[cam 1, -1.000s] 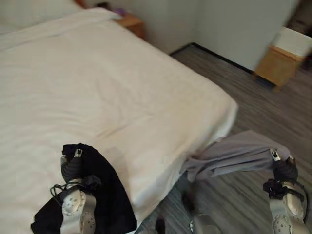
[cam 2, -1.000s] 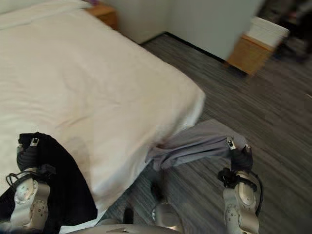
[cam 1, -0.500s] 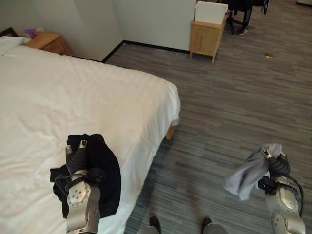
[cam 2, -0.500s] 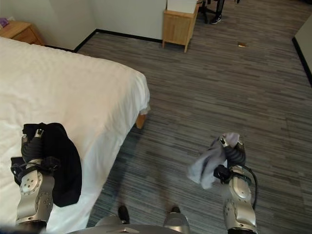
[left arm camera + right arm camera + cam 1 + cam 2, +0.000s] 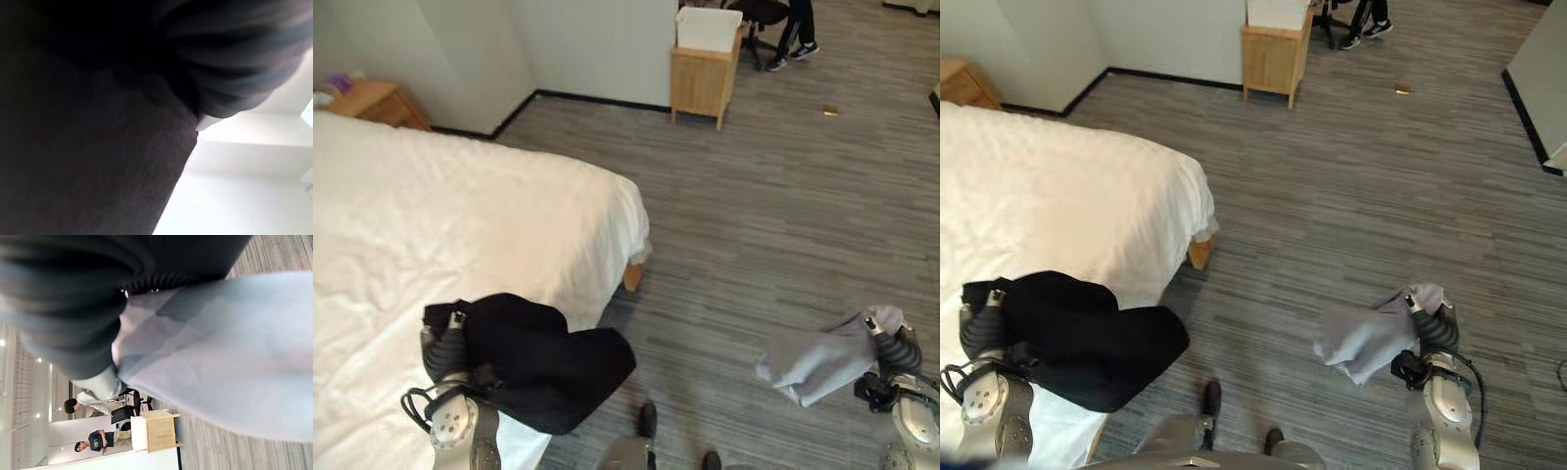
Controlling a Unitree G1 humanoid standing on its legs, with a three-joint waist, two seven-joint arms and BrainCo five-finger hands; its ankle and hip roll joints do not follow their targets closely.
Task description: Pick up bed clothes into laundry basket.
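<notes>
The left hand [image 5: 442,345] carries a black garment [image 5: 533,360] beside the bed [image 5: 450,230]; the right hand [image 5: 1430,323] carries a grey cloth [image 5: 1363,341] above the floor [image 5: 1351,196]. Both hands' fingers are nearly closed.

Head eyes overlook bed [image 5: 460,225]; wrist cameras press against cloth.

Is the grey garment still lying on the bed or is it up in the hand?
Up in the hand. The grey garment hangs bunched from the right hand, above the floor and well apart from the bed.
</notes>
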